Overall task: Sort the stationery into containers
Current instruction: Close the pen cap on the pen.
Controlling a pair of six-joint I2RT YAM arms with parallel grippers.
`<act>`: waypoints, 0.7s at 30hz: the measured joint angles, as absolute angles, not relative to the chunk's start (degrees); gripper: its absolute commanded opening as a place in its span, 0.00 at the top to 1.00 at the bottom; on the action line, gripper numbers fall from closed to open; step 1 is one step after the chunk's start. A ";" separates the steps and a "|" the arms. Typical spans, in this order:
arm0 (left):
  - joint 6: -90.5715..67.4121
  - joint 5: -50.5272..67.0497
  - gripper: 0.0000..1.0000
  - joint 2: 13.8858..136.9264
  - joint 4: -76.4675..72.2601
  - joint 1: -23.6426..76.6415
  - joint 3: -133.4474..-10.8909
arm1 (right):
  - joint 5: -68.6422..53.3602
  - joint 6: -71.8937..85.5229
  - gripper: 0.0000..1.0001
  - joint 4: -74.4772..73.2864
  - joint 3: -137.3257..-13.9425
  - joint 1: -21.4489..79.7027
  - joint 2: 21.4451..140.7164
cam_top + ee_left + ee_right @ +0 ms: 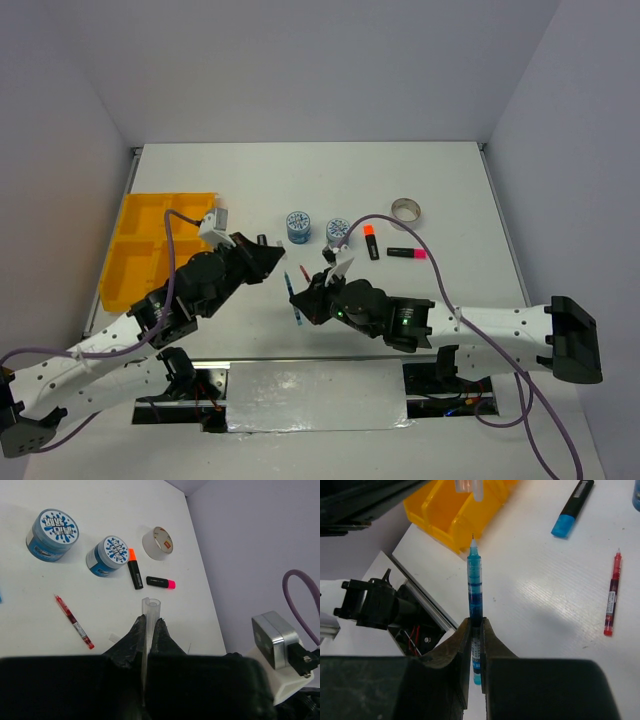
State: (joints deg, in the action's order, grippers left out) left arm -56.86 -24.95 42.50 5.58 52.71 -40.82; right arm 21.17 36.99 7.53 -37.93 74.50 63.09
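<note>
Stationery sits mid-desk in the top view. Count two blue-white jars point(297, 225) point(338, 231), one silvery tape ring point(406, 211), an orange highlighter point(370, 241), a pink highlighter point(406, 253) and one red pen point(303, 272) on the white desk point(450, 180). The yellow tray point(140, 215), four compartments, lies far left, well apart from them. The right jaws carry a blue pen point(288, 280) above the desk, close to the left jaws.

Over to the left wrist: the left jaws are pinched tight on a clear pen cap point(150, 609), which the top view cannot resolve. Both jars, the ring, two highlighters and the red pen lie beyond.

Now the right wrist: the right jaws are clamped on the blue pen, its tip just below that cap and not touching. Here a blue highlighter point(571, 507) shows, on the desk near the tray.
</note>
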 measured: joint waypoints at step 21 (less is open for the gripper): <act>-56.73 -22.76 1.00 44.14 4.32 52.71 -39.83 | 24.47 35.86 1.00 4.99 -38.22 74.50 61.17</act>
